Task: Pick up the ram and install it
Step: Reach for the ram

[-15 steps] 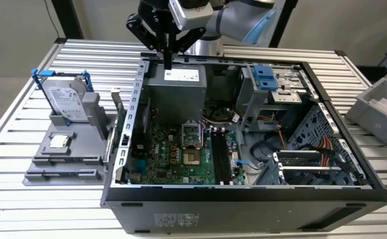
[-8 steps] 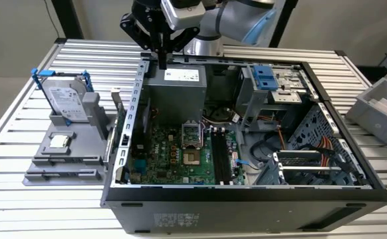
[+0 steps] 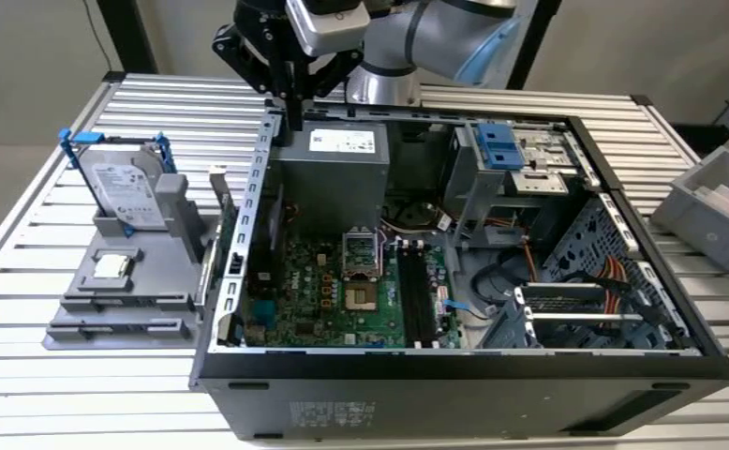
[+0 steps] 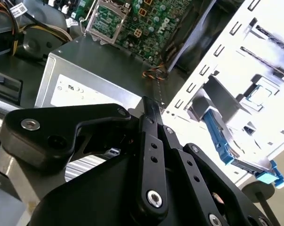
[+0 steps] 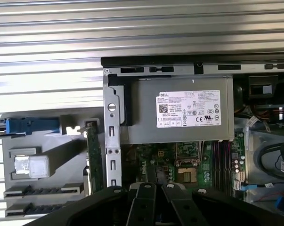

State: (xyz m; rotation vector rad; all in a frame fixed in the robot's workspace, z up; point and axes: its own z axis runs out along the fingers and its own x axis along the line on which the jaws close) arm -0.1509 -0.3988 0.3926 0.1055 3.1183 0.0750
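1. On the near outer wall of the computer case (image 3: 465, 370) sits a small sticker (image 3: 334, 412). Its print is too fine for us to make out.
2. Inside the case, the motherboard (image 3: 327, 300) lies flat. Its long black memory slots (image 3: 417, 295) look empty to us, so we judge that nothing has been installed.
3. Outside the case, against its wall on the exterior view's left, a grey fixture (image 3: 127, 300) rests on the slatted surface (image 3: 39, 394). It holds a square processor chip (image 3: 112, 265) and a hard drive (image 3: 127, 192) in a blue frame.
4. The ram (image 5: 93, 157) sits in the long low holders at the fixture's near end, untouched.
5. Deeper in the case, the power supply (image 3: 327, 178) carries a white printed label (image 5: 188, 109) with a barcode and certification marks.
6. The end effector (image 3: 293, 117) hangs above the case's far rim, over the power supply. Its fingers are together with nothing between them.
7. We judge that the pick-up step is in hand, with the end effector well apart from the ram and the grasp not yet made.
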